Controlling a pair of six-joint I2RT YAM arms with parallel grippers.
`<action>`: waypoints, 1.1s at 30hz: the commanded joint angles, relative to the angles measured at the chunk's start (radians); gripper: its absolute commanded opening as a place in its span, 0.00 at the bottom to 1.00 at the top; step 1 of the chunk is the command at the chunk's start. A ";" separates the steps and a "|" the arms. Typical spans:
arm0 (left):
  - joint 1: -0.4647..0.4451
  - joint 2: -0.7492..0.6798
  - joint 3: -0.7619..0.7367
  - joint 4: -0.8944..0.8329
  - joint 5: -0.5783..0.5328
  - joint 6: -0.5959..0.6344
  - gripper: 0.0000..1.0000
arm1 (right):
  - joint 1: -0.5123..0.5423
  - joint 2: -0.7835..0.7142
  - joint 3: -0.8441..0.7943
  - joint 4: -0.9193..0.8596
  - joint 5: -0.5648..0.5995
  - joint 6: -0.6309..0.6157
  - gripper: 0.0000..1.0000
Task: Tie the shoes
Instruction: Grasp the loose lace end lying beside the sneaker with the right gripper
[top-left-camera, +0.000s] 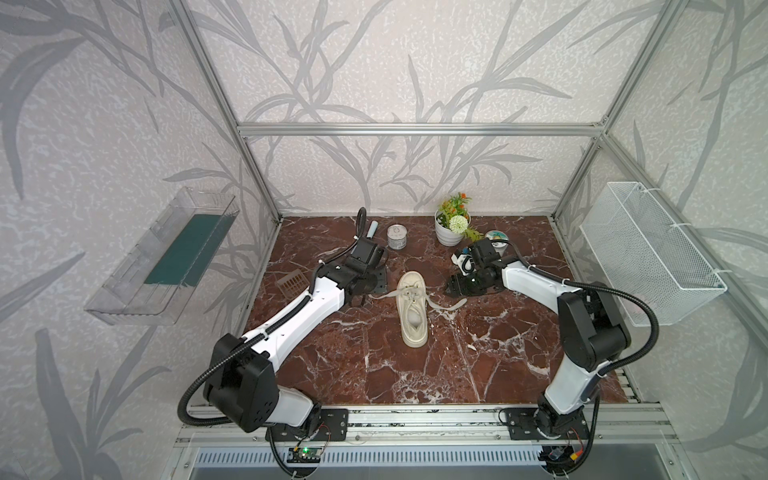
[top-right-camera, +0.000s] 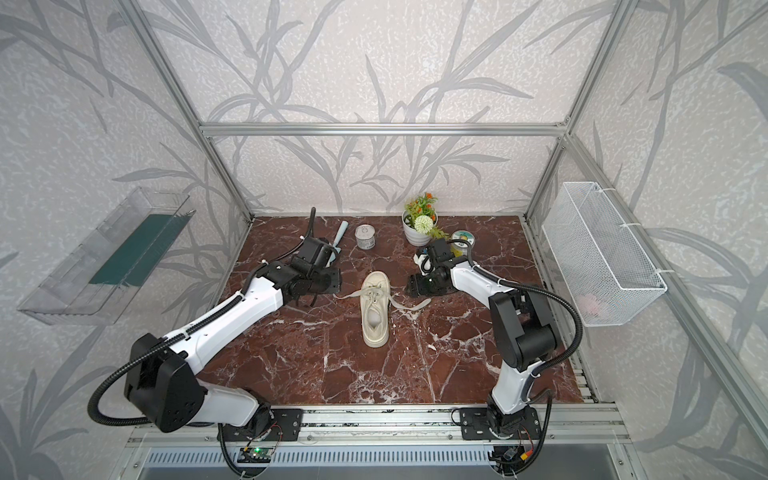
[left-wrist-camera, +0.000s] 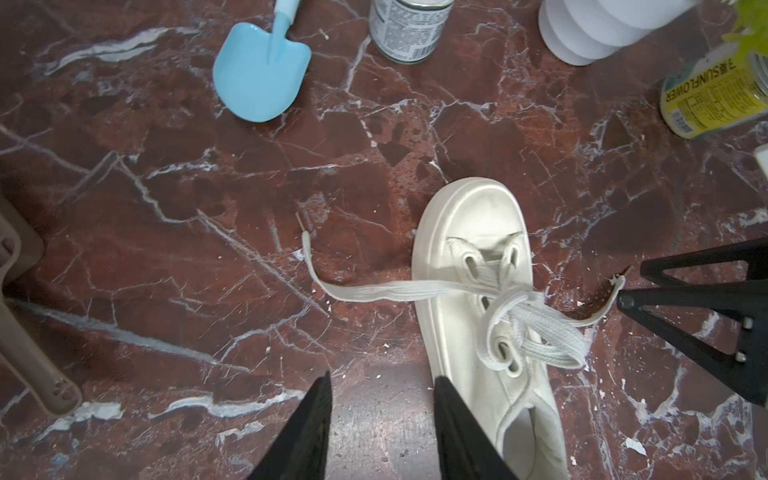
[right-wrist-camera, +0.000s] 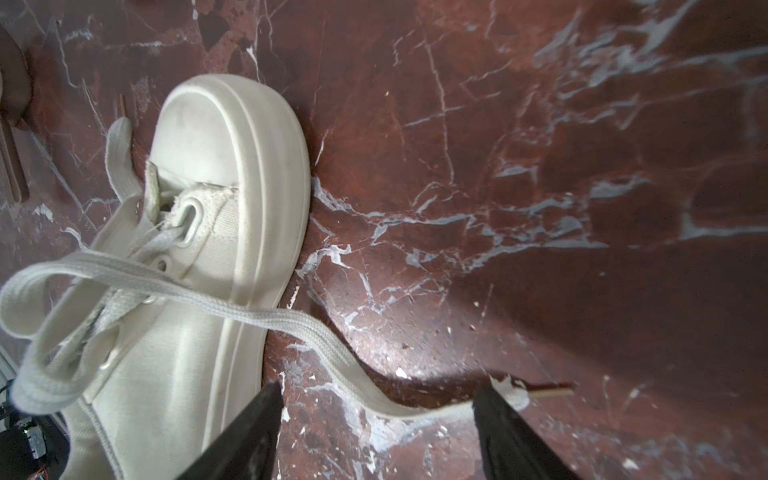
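We see a cream chunky-soled canvas sneaker (top-left-camera: 411, 309) upright on the red marble tabletop (top-left-camera: 478, 357), its flat cream laces (left-wrist-camera: 399, 289) slack, ends trailing off both sides.

blue trowel (left-wrist-camera: 262, 79), tin can (top-left-camera: 397, 237), potted plant (top-left-camera: 448, 238)

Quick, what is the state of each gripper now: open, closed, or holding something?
Left gripper: open, holding nothing.
Right gripper: open; the lace lies loose below its jaws.
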 joint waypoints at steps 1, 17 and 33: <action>0.013 -0.055 -0.043 0.010 0.001 -0.026 0.43 | 0.003 0.046 0.042 -0.024 -0.028 -0.042 0.76; 0.028 -0.081 -0.087 0.010 0.016 -0.034 0.43 | 0.003 0.003 -0.089 -0.067 -0.016 -0.079 0.81; 0.028 -0.049 -0.114 0.083 0.113 -0.040 0.43 | 0.104 -0.143 -0.226 -0.166 0.130 -0.051 0.74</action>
